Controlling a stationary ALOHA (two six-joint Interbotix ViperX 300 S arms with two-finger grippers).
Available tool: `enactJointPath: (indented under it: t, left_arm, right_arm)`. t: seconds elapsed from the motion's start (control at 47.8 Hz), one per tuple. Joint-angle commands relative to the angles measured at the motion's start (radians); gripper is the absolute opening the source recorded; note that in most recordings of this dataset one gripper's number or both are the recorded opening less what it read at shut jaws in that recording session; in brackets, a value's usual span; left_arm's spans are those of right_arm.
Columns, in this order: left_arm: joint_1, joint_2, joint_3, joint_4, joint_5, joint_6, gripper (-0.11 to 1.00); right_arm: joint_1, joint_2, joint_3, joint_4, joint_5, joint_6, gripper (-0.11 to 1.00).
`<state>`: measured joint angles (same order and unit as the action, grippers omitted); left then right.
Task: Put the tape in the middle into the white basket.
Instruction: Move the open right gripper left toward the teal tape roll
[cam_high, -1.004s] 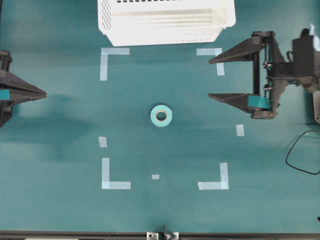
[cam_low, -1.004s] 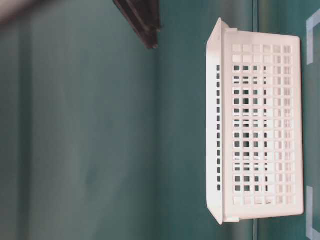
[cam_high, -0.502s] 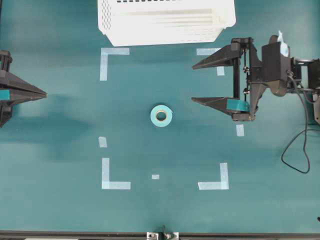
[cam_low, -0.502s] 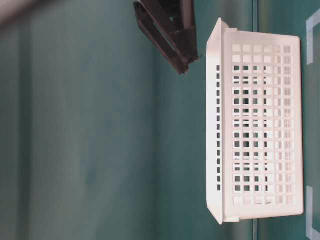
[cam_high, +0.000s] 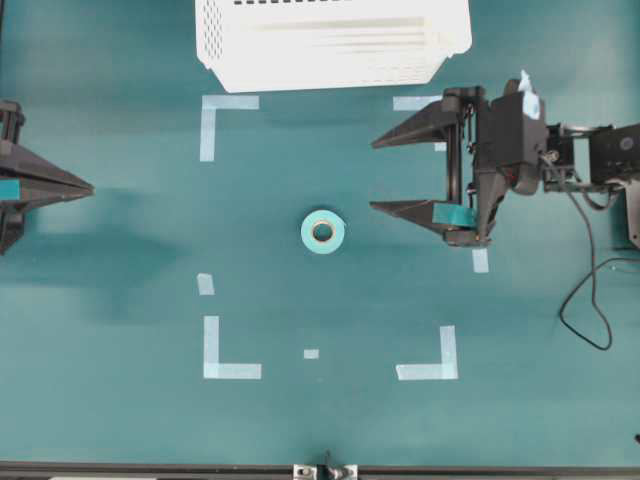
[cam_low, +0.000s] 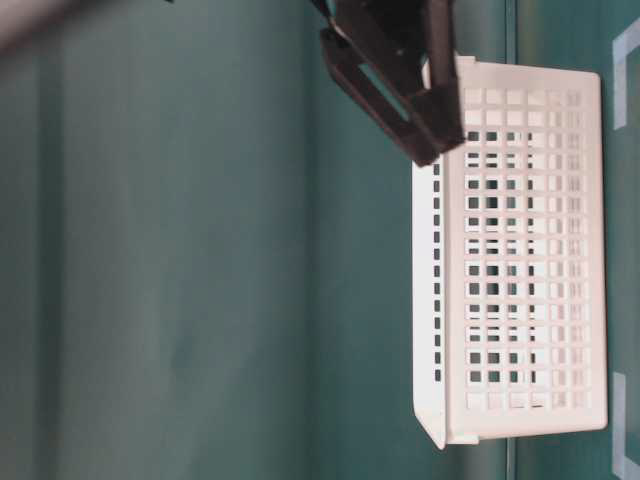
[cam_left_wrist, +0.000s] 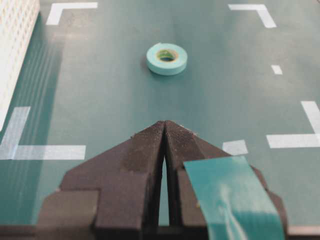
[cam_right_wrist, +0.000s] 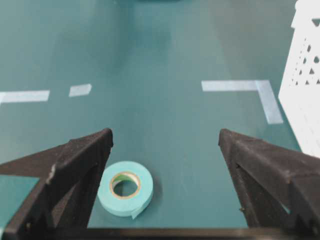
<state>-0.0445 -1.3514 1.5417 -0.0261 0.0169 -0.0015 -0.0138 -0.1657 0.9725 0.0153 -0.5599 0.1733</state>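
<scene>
The turquoise tape (cam_high: 323, 232) lies flat on the green table inside the pale corner marks; it also shows in the left wrist view (cam_left_wrist: 167, 58) and the right wrist view (cam_right_wrist: 125, 188). The white basket (cam_high: 333, 42) stands at the far edge; its perforated side shows in the table-level view (cam_low: 520, 255). My right gripper (cam_high: 373, 176) is open and empty, right of the tape, with the tape near its nearer finger in the right wrist view (cam_right_wrist: 165, 137). My left gripper (cam_high: 90, 187) is shut and empty at the far left, its tips together in the left wrist view (cam_left_wrist: 165, 123).
Pale-blue corner marks (cam_high: 228, 118) and small strips (cam_high: 480, 260) frame the middle of the table. A black cable (cam_high: 580, 300) loops at the right. The basket's corner shows at the right edge of the right wrist view (cam_right_wrist: 305, 85).
My right gripper has moved left toward the tape, still open. It has come further into the table-level view in front of the basket. The left arm and the tape have not moved.
</scene>
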Motion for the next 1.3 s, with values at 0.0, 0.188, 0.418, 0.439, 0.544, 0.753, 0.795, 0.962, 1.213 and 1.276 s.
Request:
enactJointPath:
  t: [0.0,0.188,0.418,0.439,0.544,0.753,0.795,0.962,1.213,1.276]
  left_arm:
    - [-0.003,0.008,-0.011,0.0,-0.008,-0.002,-0.11]
    - [-0.003,0.008,-0.011,0.0,-0.008,0.0,-0.11]
    - [-0.003,0.009,-0.011,0.0,-0.008,0.0,-0.11]
    - [-0.003,0.009,-0.011,-0.002,-0.008,0.0,-0.11]
    - [-0.003,0.008,-0.009,0.0,-0.009,0.0,-0.11]
    - [-0.003,0.008,-0.009,-0.002,-0.011,0.0,-0.11]
    - [-0.003,0.008,-0.009,0.0,-0.009,0.0,-0.11]
    - [-0.003,0.008,-0.008,0.0,-0.009,-0.002,-0.11]
    - [-0.003,0.008,-0.006,-0.002,-0.011,-0.002,-0.11]
    - [-0.003,0.008,-0.006,0.0,-0.011,-0.002,-0.11]
  right_arm:
    - [0.002,0.003,-0.02,0.0,-0.02,0.002,0.99]
    - [0.011,0.028,-0.021,0.0,-0.037,0.003,0.99]
    - [0.029,0.071,-0.04,-0.002,-0.038,0.006,0.99]
    - [0.029,0.074,-0.041,-0.002,-0.038,0.006,0.99]
    - [0.032,0.098,-0.054,-0.002,-0.038,0.006,0.99]
    - [0.043,0.14,-0.074,-0.002,-0.038,0.006,0.99]
    - [0.044,0.147,-0.078,-0.002,-0.038,0.006,0.99]
    - [0.052,0.172,-0.087,0.0,-0.038,0.009,0.99]
    - [0.06,0.21,-0.101,-0.002,-0.038,0.054,0.99]
    - [0.064,0.221,-0.104,-0.002,-0.038,0.057,0.99]
